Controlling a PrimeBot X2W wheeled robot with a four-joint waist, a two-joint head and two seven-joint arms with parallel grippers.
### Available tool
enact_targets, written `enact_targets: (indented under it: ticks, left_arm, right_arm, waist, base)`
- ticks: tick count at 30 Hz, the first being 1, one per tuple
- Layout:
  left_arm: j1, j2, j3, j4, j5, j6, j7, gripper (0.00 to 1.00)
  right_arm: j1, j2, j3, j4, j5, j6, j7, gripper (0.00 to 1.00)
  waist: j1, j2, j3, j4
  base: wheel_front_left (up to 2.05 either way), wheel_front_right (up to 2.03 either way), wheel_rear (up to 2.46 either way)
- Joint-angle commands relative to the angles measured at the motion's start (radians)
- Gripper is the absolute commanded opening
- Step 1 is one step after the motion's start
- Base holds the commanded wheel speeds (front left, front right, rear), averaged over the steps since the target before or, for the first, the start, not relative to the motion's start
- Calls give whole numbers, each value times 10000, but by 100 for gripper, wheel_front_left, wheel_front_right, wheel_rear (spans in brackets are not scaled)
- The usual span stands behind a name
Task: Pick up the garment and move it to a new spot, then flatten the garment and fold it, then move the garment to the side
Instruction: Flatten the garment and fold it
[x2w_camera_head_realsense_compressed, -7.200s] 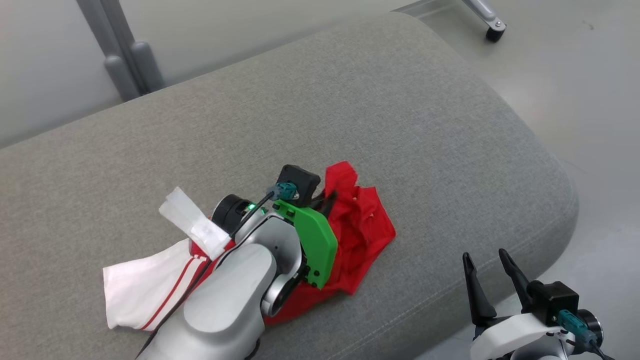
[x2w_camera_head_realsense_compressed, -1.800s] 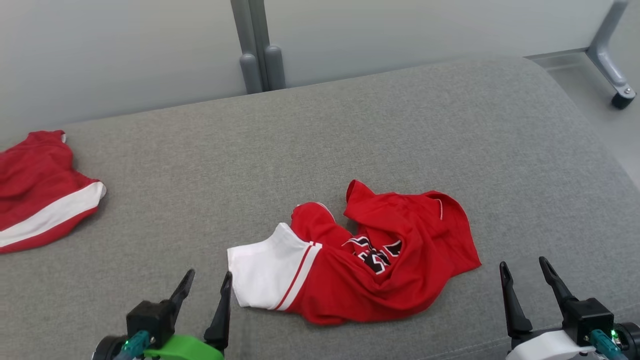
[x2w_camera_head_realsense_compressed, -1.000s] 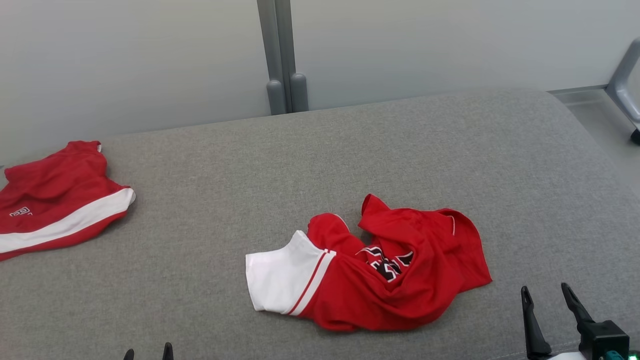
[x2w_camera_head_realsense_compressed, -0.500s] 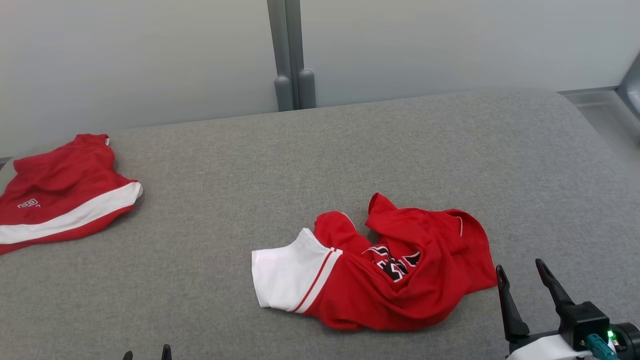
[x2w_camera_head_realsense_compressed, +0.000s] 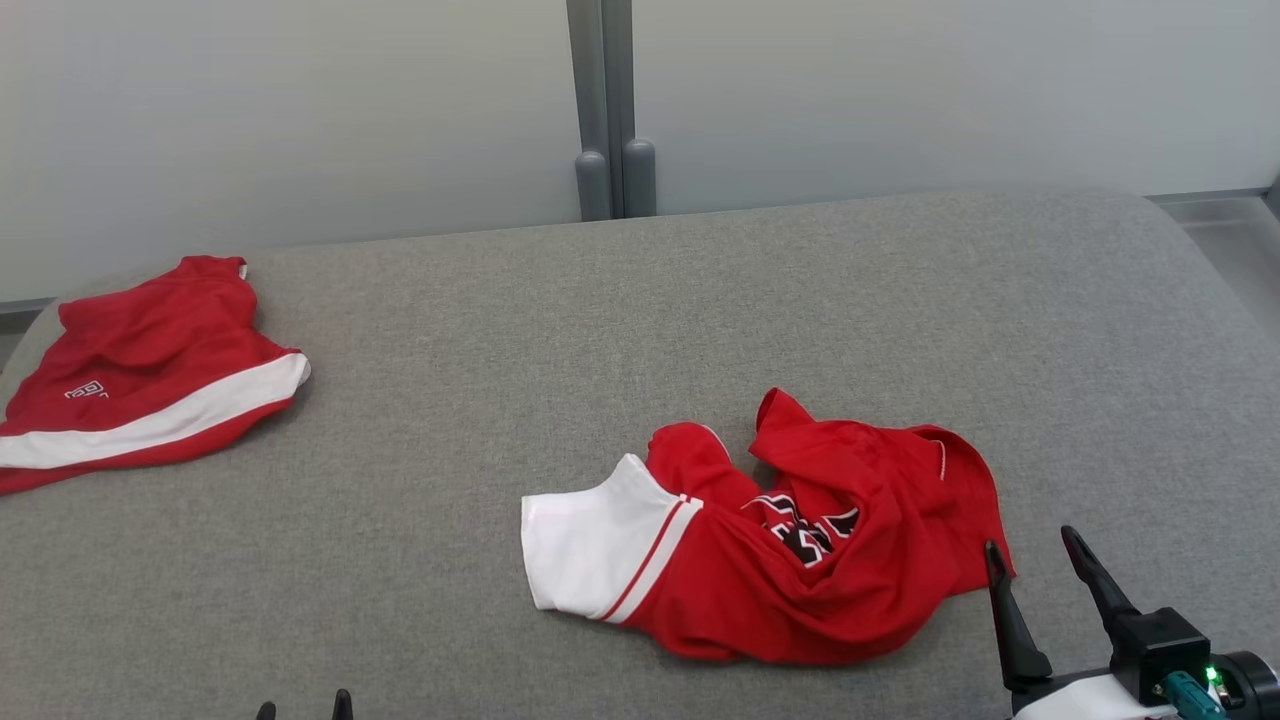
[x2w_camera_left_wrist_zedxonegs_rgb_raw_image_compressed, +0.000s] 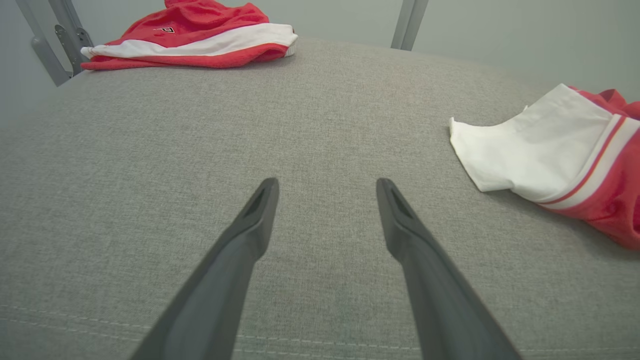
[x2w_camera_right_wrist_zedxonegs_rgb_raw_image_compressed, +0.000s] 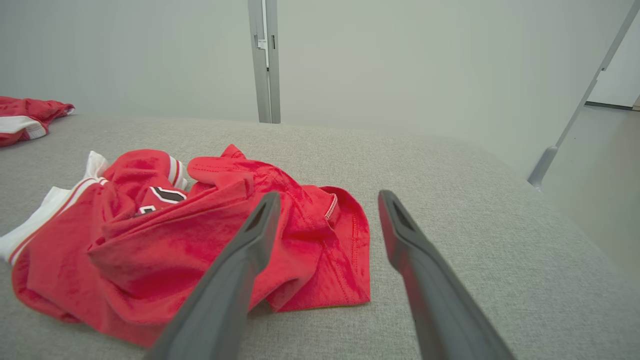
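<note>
- Lying crumpled on grey cushion (x2w_camera_head_realsense_compressed: 600, 330), front & a bit right of centre: red garment (x2w_camera_head_realsense_compressed: 790, 590), white end toward robot's left, black/white print in the folds.
- R claw (x2w_camera_head_realsense_compressed: 1029, 538): spread wide, empty, at garment's right edge; touching or not, can't tell.
- L claw (x2w_camera_left_wrist_zedxonegs_rgb_raw_image_compressed: 326, 182): spread wide, empty, over bare cushion, apart from white end.
- 2nd garment (x2w_camera_head_realsense_compressed: 140, 375), red w/ white band, far left, well apart.
</note>
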Motion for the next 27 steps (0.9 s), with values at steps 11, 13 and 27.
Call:
enact_targets:
  ticks: [11, 13, 27]
  left_arm:
    - [-1107, -60, -744, 11, -305, -329, 667, 100]
    - [-1493, -23, -1094, -82, -473, -364, 1287, 100]
    - [-5421, -439, -2977, 909, -1618, -392, 4584, 100]
  right_arm:
    - [-1659, -1781, 1730, 985, 828, -11, -31, 100]
    - [-2532, -2521, 2570, 1324, 1166, -11, 238, 100]
    - [-8585, -7083, 10321, 1088, 6461, -12, 4384, 100]
  waist:
    - [0, 0, 385, -7]
    - [0, 0, 544, 37]
    - [0, 0, 1925, 1202]
  base:
    - [0, 0, 0]
    - [0, 0, 0]
    - [0, 0, 0]
